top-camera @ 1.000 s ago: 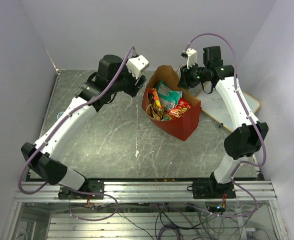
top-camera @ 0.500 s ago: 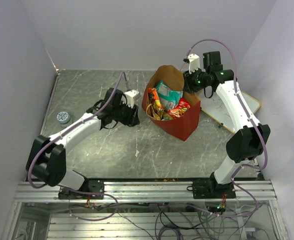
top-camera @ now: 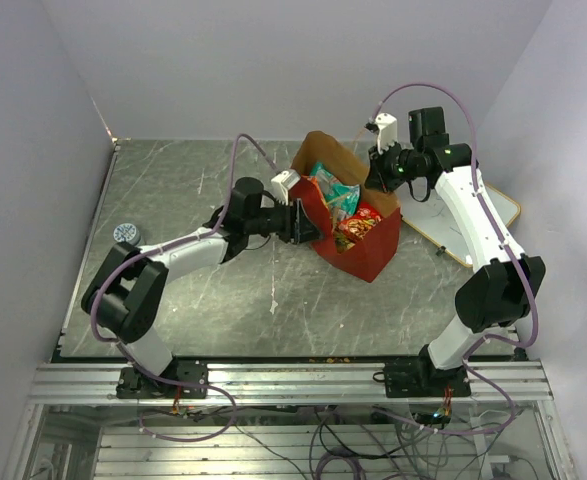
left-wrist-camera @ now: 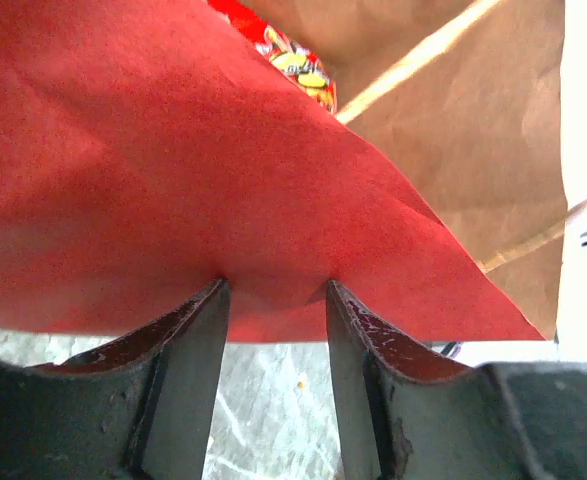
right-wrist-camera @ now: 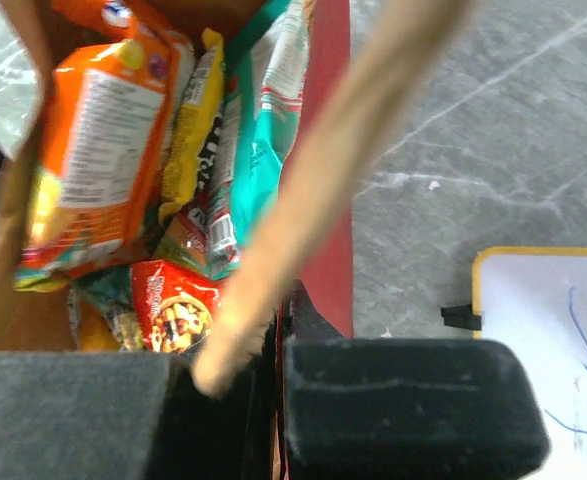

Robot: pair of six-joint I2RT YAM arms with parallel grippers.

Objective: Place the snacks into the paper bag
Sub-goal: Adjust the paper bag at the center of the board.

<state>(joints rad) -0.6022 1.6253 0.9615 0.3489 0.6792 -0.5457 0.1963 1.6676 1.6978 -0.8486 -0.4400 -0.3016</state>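
1. While your left arm came down low across the desk [top-camera: 193,300], the left gripper [left-wrist-camera: 276,290] met the paper bag's [top-camera: 368,255] left wall; its jaws were spread, tips against the red paper, pinching nothing;
2. Your right gripper [right-wrist-camera: 278,340] closed, its jaws pressed together on the bag's rim beside the handle [right-wrist-camera: 353,130];
3. You had the snacks [right-wrist-camera: 103,150] inside the bag, standing mid-desk; you looked to be steadying it, with packing nearly finished.

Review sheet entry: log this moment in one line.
left gripper: open, tips against paper bag | right gripper: shut on paper bag rim | snacks: inside bag
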